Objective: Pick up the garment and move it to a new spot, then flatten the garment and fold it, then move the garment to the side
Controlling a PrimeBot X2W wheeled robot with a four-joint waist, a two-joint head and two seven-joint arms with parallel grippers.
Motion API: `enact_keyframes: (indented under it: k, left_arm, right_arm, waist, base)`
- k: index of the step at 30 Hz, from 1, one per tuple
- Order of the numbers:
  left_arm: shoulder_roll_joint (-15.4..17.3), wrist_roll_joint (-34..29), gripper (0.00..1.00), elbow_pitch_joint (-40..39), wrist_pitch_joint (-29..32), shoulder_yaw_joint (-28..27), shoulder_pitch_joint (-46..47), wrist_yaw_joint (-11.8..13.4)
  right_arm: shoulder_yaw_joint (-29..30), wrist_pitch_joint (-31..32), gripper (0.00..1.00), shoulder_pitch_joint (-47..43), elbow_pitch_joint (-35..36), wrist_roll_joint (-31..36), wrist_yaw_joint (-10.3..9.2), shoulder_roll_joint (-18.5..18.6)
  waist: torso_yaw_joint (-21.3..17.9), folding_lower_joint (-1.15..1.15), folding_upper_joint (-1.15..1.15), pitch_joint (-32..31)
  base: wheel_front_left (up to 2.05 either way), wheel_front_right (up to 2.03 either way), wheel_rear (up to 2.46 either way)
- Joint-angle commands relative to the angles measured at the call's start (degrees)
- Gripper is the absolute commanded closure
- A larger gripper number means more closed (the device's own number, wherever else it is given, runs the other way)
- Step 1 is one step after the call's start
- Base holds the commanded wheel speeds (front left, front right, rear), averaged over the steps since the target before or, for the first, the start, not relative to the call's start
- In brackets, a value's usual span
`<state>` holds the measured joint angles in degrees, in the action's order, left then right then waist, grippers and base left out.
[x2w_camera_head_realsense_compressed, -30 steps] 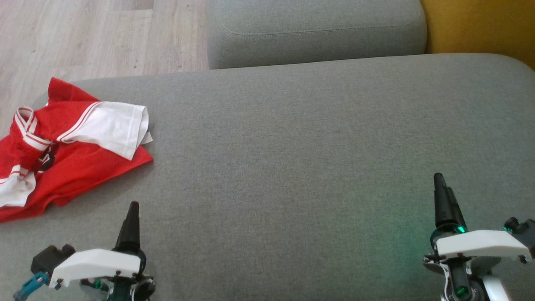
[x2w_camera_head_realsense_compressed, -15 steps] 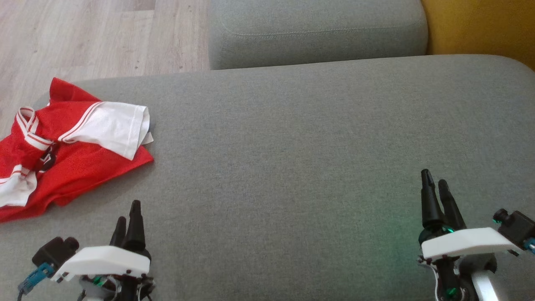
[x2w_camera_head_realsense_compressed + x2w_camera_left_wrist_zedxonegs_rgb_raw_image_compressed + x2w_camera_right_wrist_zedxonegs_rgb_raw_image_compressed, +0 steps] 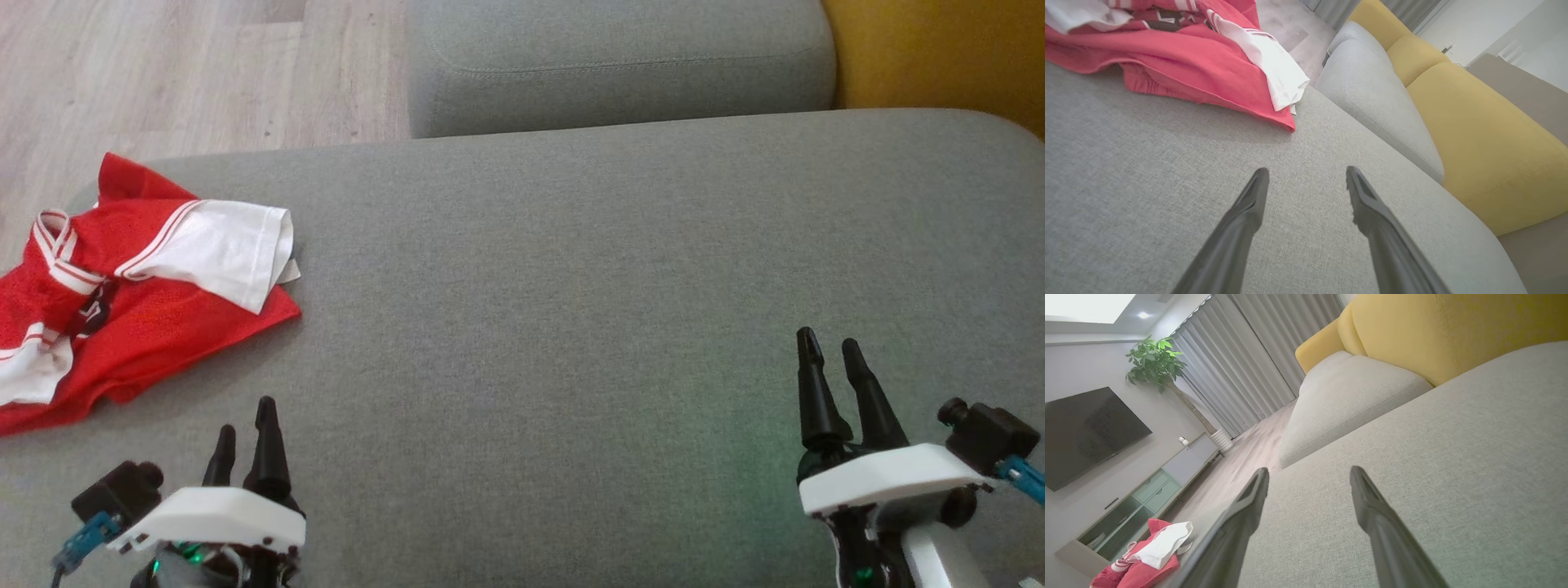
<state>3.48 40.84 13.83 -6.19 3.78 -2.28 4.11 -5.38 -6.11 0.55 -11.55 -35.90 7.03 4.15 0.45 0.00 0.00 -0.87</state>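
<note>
A crumpled red and white garment lies at the left end of the grey sofa seat, with a white sleeve folded across its top. In the left wrist view the garment fills the upper left, some way beyond the fingertips. My left gripper hovers open over bare seat below the garment, holding nothing. My right gripper stands open over the seat at the lower right, far from the garment, and is empty too.
A second grey cushion lies behind the seat, with a yellow backrest at the upper right. Wooden floor runs past the seat's left edge. A television, a low cabinet and a potted plant stand across the room.
Both grippers have rolled at the wrist, so both fingers of each now show side by side. The right gripper has drifted left and the left one has stayed in place. The garment has not moved.
</note>
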Motion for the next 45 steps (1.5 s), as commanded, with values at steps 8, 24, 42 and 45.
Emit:
enact_keyframes:
  k: [8, 24, 42, 45]
  left_arm:
    - [1.2, -7.1, 0.0, -2.7, -2.1, -0.4, 1.3, 1.2]
    - [1.5, -17.9, 0.0, -3.7, -4.6, 0.1, 0.5, 2.7]
    - [1.8, -30.5, 0.0, -3.8, -7.6, 1.7, -0.7, 4.0]
    - [1.9, -32.3, 0.0, -3.7, -8.1, 1.9, -0.7, 4.2]
  right_arm:
    - [-2.3, -2.1, 0.0, 1.8, 3.1, 7.4, 0.31, 1.1]
    - [-4.6, -4.6, 0.0, 1.8, 4.5, 18.3, 0.37, 1.2]
    - [-3.7, -7.7, 0.0, 0.8, 3.0, 29.4, 0.44, 0.7]
    - [-3.3, -8.2, 0.0, 0.6, 2.3, 31.1, 0.45, 0.6]
  waist:
    - [0.0, 0.0, 0.0, -0.2]
    - [0.2, 0.0, 0.0, -0.4]
    - [0.8, 0.0, 0.0, -0.8]
    - [0.7, 0.0, 0.0, -0.8]
  base:
    - [0.0, 0.0, 0.0]
    - [0.0, 0.0, 0.0]
    - [0.0, 0.0, 0.0]
    - [0.0, 0.0, 0.0]
